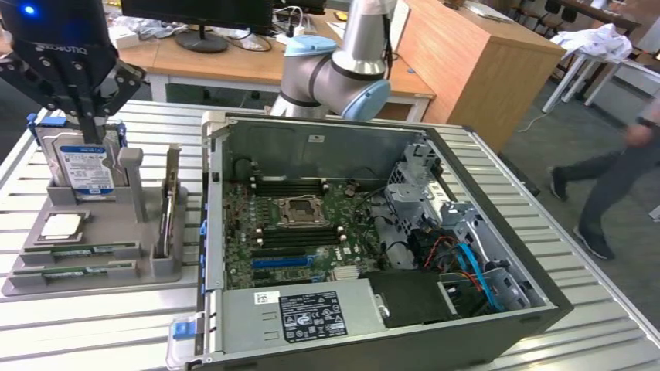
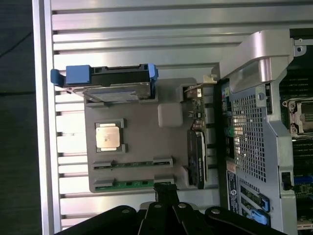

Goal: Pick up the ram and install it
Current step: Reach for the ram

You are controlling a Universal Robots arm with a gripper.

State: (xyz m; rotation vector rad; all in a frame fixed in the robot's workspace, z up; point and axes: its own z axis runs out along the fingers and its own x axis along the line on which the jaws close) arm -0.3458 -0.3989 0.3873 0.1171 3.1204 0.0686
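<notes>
Fingers [image 2: 166, 193] hang pressed together, empty, above the holder [image 1: 154, 267]. Two ram sticks [image 2: 132, 163] lie flat in the holder; best to spread the fingers and line up along one stick.

Two ram sticks [image 1: 77, 250] [image 1: 67, 271], one hard drive [image 1: 85, 166], one processor chip [image 1: 62, 225], one computer case [image 1: 309, 147], one person [image 1: 619, 166]

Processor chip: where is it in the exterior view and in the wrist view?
Exterior view: the processor chip lies on the grey holder at the exterior view's left, in front of the upright hard drive.
Wrist view: the processor chip lies on the grey holder, beside the hard drive.
Shared landmark: the hard drive.
</notes>
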